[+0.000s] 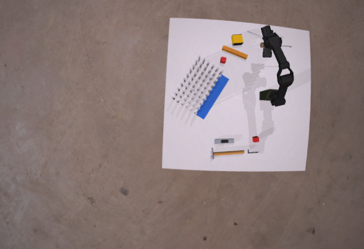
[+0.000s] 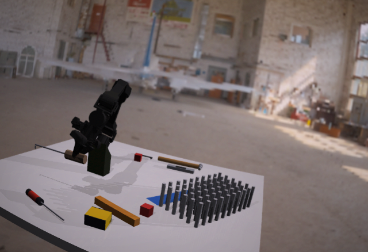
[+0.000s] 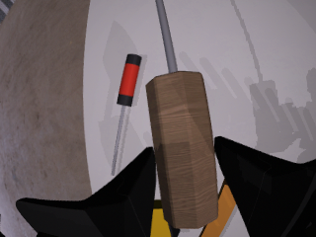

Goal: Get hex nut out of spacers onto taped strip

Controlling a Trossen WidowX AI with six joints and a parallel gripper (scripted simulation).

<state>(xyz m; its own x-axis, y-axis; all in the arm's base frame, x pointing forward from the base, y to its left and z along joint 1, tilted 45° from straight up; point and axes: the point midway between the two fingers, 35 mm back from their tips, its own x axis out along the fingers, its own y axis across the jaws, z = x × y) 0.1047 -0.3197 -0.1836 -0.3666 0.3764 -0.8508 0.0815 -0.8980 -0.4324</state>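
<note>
My gripper (image 2: 77, 152) (image 3: 185, 148) is shut on the wooden handle (image 2: 68, 155) (image 3: 183, 114) of a hook tool and holds it above the table. Its thin rod (image 2: 50, 148) (image 3: 166, 39) runs away from the handle, with a small bent tip at the far end in the exterior view. The arm partly hides the tool in the top view. The metal spacers (image 1: 197, 84) (image 2: 168, 198) stand upright in rows. The blue taped strip (image 1: 214, 98) (image 2: 157, 200) lies along their front. I cannot make out the hex nut among the spacers.
A red-handled screwdriver (image 2: 34, 196) (image 3: 129, 81), yellow block (image 1: 237, 39) (image 2: 97, 218), orange bar (image 1: 234, 52) (image 2: 117, 210) and red cube (image 1: 223, 59) (image 2: 146, 210) lie nearby. Across the table are a hammer (image 1: 229, 153), grey bar-shaped tool (image 1: 217, 141), another red cube (image 1: 255, 139) and small hex key (image 1: 252, 152).
</note>
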